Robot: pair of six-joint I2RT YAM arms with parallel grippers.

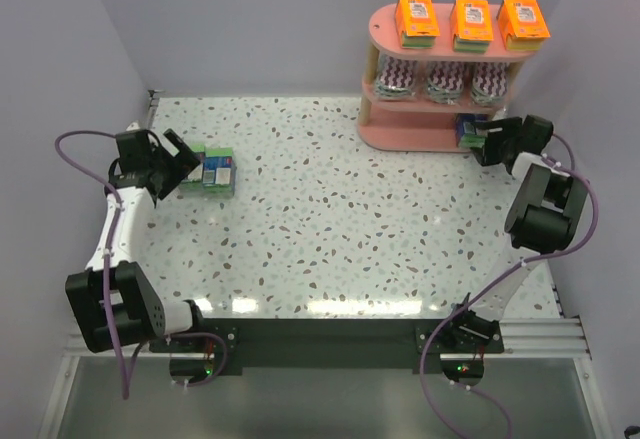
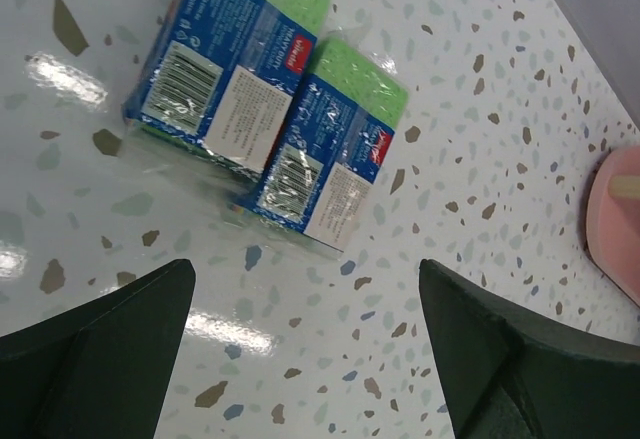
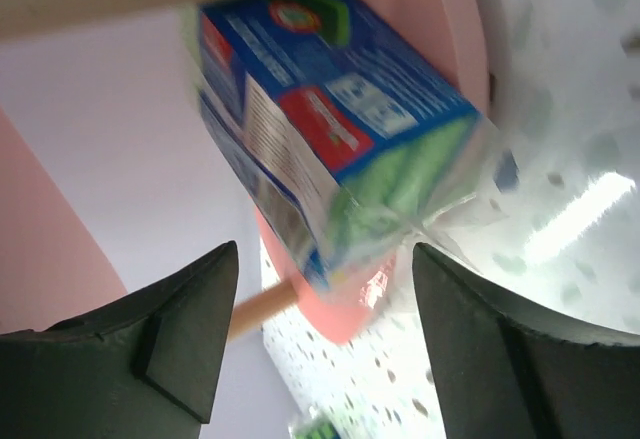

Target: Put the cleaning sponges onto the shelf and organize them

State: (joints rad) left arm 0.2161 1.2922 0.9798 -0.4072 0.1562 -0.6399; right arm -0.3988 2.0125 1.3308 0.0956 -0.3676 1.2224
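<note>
Noting shelf (image 1: 395, 139) far right, upper tiers filled. One blue-green box (image 3: 330, 129) sits at its bottom tier; right gripper (image 3: 325, 259) jaws apart around it, unclamped. Other two boxes (image 2: 335, 149) lie on table (image 1: 330, 229) just ahead of left gripper (image 2: 305, 284), wide open, empty; long axes skewed to its jaws. Left arm nearer.

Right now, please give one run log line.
left tool: open above two blue-green boxes | right tool: open at blue-green box, shelf bottom tier

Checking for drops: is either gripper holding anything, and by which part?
Nothing. Left gripper open near two packs; right gripper open, not gripping the blue-green box.
</note>
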